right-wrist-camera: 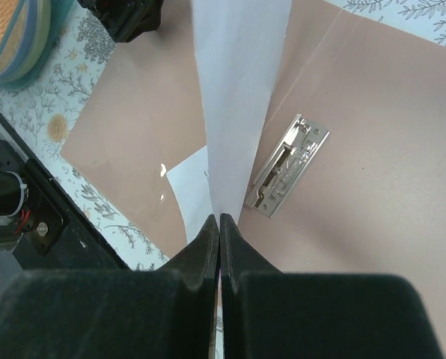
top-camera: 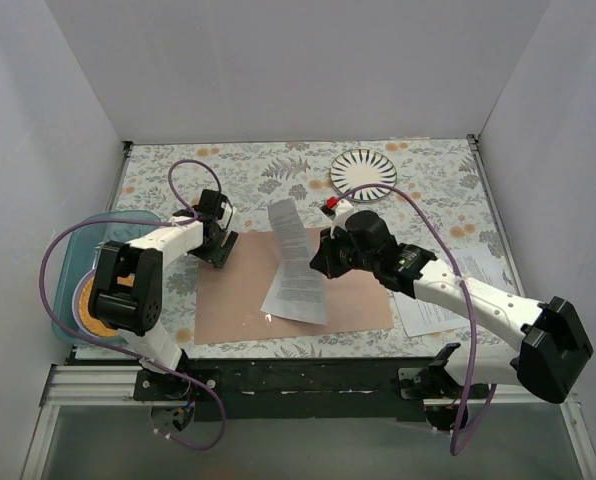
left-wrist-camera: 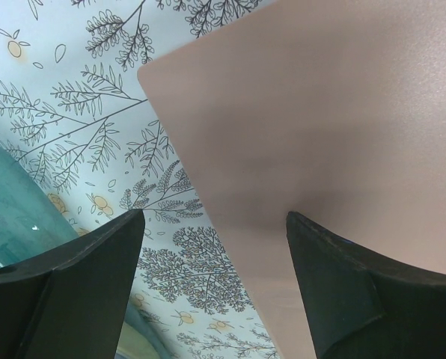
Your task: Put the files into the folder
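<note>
Above the folder (top-camera: 233, 295), right tool (right-wrist-camera: 220, 224) pinches a file (top-camera: 293, 250).

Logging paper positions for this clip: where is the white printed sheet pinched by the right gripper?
Top view: mid-table, the white printed sheet stands over the flat brown cardboard folder, held by the right gripper, beside the folder's silver metal fastener.

I log from my remote feed: back wall (top-camera: 298, 70), plain pale grey; left wall (top-camera: 28, 150) and right wall (top-camera: 568, 150), matching it and enclosing the table on three sides; tablecloth (top-camera: 268, 170), pale with a leaf and orange-fruit print; black rail (top-camera: 308, 378) along the near edge; aluminium frame (top-camera: 88, 385) beside it; light soft and even.
</note>
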Available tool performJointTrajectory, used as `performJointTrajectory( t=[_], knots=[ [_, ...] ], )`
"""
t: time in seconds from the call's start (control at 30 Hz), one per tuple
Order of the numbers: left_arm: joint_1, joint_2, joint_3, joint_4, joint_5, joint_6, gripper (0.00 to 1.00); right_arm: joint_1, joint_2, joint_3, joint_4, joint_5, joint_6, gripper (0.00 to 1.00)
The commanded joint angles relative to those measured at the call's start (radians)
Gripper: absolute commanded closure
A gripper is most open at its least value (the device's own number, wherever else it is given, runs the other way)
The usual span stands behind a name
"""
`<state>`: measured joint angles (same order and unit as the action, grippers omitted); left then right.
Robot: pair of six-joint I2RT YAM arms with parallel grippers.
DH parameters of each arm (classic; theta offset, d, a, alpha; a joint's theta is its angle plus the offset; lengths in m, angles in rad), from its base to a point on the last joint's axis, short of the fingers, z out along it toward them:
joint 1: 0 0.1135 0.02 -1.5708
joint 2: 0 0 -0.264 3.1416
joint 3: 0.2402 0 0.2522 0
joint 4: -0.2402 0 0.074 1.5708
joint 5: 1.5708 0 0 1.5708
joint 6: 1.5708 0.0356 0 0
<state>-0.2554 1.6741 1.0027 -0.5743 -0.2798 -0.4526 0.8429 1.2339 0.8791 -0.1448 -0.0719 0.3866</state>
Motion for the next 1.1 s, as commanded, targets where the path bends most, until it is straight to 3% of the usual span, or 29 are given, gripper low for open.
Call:
performJointTrajectory(
  t=[0.0, 0.53, 1.07],
  knots=[
    [-0.010, 0.032, -0.018, -0.002, 0.022, -0.012, 0.23, -0.004, 0.038, 0.018, 0.094, -0.058, -0.002, 0.99],
    [-0.013, 0.036, -0.003, -0.022, 0.031, -0.012, 0.24, -0.024, 0.173, 0.104, 0.128, 0.098, -0.052, 0.99],
    [-0.016, 0.030, -0.003, -0.027, 0.025, -0.011, 0.24, -0.031, 0.230, 0.080, 0.232, -0.057, 0.006, 0.99]
  ],
)
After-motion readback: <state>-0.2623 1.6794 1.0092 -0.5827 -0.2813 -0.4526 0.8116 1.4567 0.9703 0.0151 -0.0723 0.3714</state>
